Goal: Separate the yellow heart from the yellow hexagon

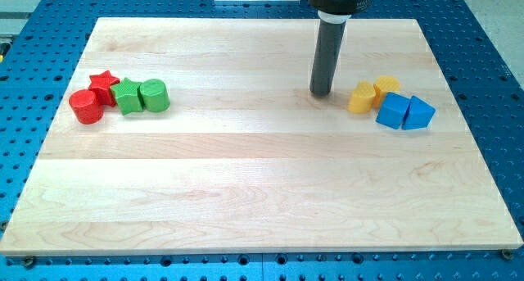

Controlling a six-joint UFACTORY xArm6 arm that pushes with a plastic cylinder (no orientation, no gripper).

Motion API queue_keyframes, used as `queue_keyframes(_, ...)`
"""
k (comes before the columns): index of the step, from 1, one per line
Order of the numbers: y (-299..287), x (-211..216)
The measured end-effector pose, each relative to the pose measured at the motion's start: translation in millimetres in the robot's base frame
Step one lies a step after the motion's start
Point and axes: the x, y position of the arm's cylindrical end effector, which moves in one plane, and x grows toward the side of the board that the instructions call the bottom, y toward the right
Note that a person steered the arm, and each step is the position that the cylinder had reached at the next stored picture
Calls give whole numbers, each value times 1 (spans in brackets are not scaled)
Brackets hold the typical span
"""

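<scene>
My tip (321,93) carries no jaws, only a bare rod end resting on the wooden board (246,191). Just to its right in the view sits the yellow heart (360,98), touching the yellow hexagon (386,87) beyond.

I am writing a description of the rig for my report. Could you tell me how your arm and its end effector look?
My end effector is a plain straight rod, dark grey and cylindrical, ending in my tip. Above it sits a wider black collar with a pale ring. No cables, markings or fingers show.
</scene>
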Motion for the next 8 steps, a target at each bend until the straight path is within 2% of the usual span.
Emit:
queue_keyframes(4, -7, 13)
queue_keyframes(5, -11, 27)
queue_keyframes(6, -10, 68)
queue_keyframes(8, 4, 73)
